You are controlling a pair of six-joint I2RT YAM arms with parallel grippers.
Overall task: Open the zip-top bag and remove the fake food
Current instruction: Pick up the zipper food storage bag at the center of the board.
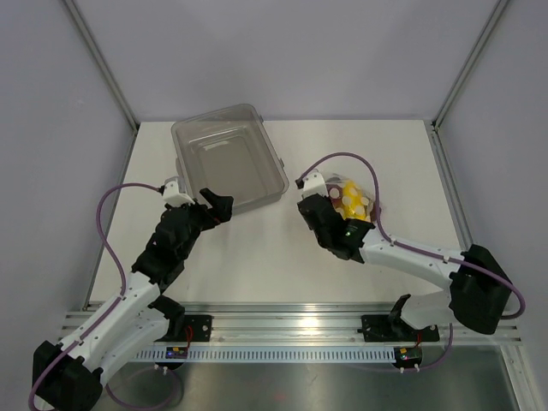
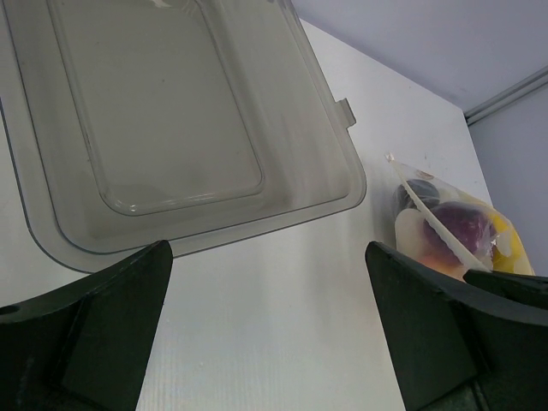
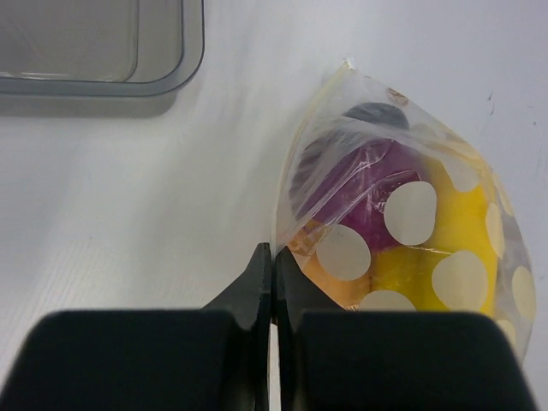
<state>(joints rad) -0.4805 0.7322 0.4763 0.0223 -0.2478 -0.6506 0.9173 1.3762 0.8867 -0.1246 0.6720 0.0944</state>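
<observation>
The zip-top bag (image 3: 402,214) is a clear pouch with white dots, lying on the white table right of centre (image 1: 353,199). Fake food shows through it: a dark red-purple piece (image 3: 360,184), yellow and orange pieces, a dark round piece at the far end. My right gripper (image 3: 273,250) is shut on the bag's left edge film. It shows in the top view (image 1: 312,204) too. My left gripper (image 1: 216,205) is open and empty, hovering by the tub's near corner, left of the bag (image 2: 449,227).
A rigid clear-grey plastic tub (image 1: 229,161) stands at the back centre-left, also in the left wrist view (image 2: 171,120) and the right wrist view (image 3: 103,51). Enclosure walls and posts ring the table. A metal rail runs along the near edge.
</observation>
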